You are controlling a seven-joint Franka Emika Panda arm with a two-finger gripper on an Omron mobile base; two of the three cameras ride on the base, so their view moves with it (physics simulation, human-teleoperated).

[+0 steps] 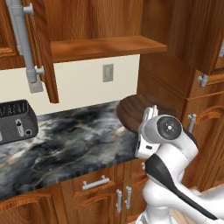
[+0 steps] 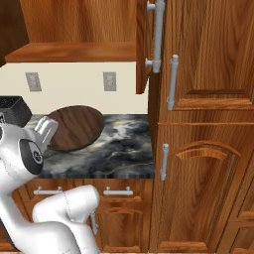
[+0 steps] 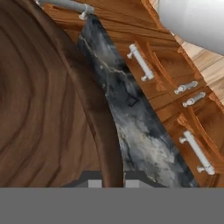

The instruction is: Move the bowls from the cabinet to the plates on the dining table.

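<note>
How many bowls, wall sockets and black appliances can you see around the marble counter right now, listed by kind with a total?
Dark brown wooden bowl, gripped at its rim by the tool: 1
Grey wall sockets, one left and one right on the cream wall: 2
Black appliance on the marble counter: 1
Total: 4

arm is bending forward, elbow high | gripper (image 3: 113,181) is clamping tight at 6 o'clock, hand view

Open cabinet door (image 2: 144,47) and shelf (image 1: 105,47) hem the space above the marble worktop (image 1: 65,144).
</note>
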